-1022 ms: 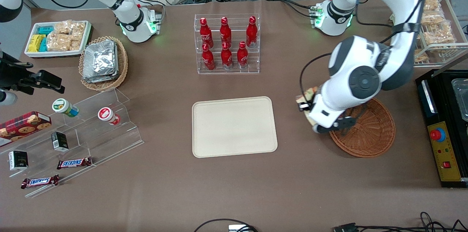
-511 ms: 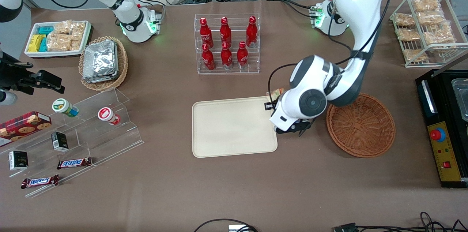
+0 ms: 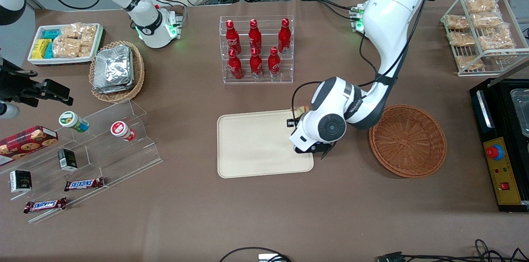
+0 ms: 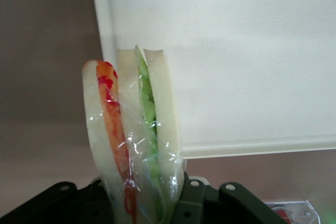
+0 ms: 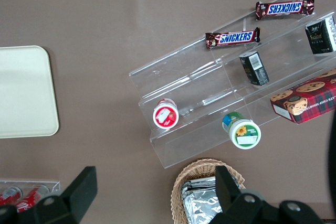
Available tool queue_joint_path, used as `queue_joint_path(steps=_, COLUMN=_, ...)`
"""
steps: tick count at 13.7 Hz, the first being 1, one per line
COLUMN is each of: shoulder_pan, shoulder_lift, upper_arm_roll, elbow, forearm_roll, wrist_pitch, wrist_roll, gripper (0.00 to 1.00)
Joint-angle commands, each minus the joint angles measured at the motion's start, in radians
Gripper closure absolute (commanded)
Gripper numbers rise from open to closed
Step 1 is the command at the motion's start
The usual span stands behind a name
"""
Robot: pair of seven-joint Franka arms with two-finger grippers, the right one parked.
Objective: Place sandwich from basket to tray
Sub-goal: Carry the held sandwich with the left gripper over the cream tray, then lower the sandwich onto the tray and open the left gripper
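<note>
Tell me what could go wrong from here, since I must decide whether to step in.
The gripper holds the sandwich above the corner of the tray, so a release now might land it on the rim or the table. The clear wrap looks slippery, and it might slip out early. The basket is empty.

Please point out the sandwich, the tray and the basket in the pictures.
sandwich (image 4: 134, 129), left wrist view, wrapped filling layers, held by the end effector (image 4: 144, 203).
tray (image 3: 256, 142), front view, bare floor.
basket (image 3: 407, 140), front view, woven bottom.
</note>
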Motion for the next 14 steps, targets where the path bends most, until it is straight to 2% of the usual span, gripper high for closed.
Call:
queue_joint_path(steps=1, shoulder_pan=-0.018, shoulder_lift=0.037, upper_arm_roll=0.009, elbow=0.035, forearm_roll=-0.006, wrist_pitch=0.035, wrist_roll=0.033, gripper=0.65)
queue_joint_path(steps=5, shoulder_pan=-0.018, shoulder_lift=0.069, upper_arm_roll=0.009, elbow=0.053, forearm_roll=-0.001, wrist_pitch=0.062, wrist_roll=0.052, gripper=0.64)
queue_joint_path(steps=9, shoulder_pan=-0.021, shoulder_lift=0.117, upper_arm_roll=0.009, elbow=0.053, forearm_roll=0.001, wrist_pitch=0.160, wrist_roll=0.070, gripper=0.64)
queue_joint_path(steps=13, shoulder_pan=-0.027, shoulder_lift=0.121, upper_arm_roll=0.009, elbow=0.051, forearm_roll=-0.001, wrist_pitch=0.165, wrist_roll=0.069, gripper=0.62)
queue_joint_path(steps=14, shoulder_pan=-0.027, shoulder_lift=0.121, upper_arm_roll=0.009, elbow=0.051, forearm_roll=-0.001, wrist_pitch=0.165, wrist_roll=0.069, gripper=0.46)
